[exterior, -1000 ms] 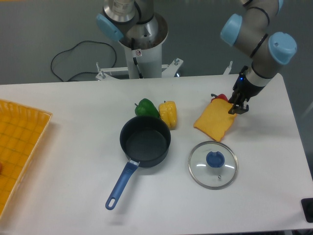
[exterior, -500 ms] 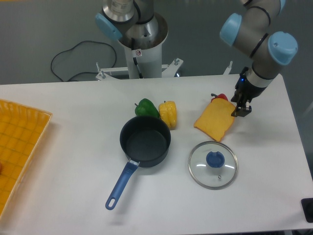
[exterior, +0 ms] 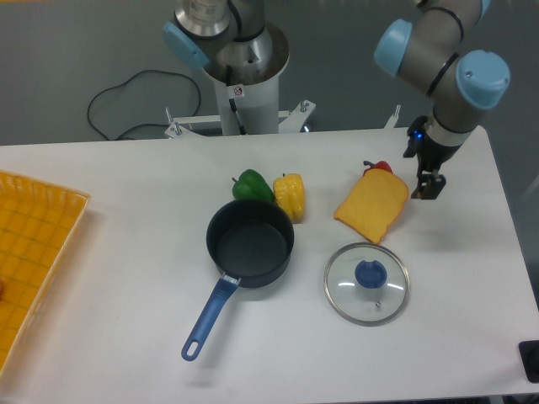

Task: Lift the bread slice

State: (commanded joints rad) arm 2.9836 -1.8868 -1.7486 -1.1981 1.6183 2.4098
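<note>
One flat yellow-orange toy bread slice (exterior: pixel 372 208), darker crust edge: lies on white tabletop (exterior: pixel 126 252), right of centre, just above round glass lid w/ blue knob (exterior: pixel 367 283), small red item (exterior: pixel 380 167) under its far edge.
Gripper (exterior: pixel 427 187): black, two-finger, just beside slice's right edge, apart from it, holding nothing; fingers too dark to tell if spread or closed.
Handling (est.): light, stiff, thin, prob. smooth plastic; lies tilted, far edge raised on red item. Best bet is pinch across the right crust edge, may skid on table.
Also on table: dark blue pot w/ blue handle (exterior: pixel 244 252), green pepper (exterior: pixel 251 184), lobed yellow pepper (exterior: pixel 290 194), yellow mesh tray (exterior: pixel 34 244) at left edge.
Room: grey wall, arm pedestal (exterior: pixel 244 84), black cable (exterior: pixel 126 93) behind.
</note>
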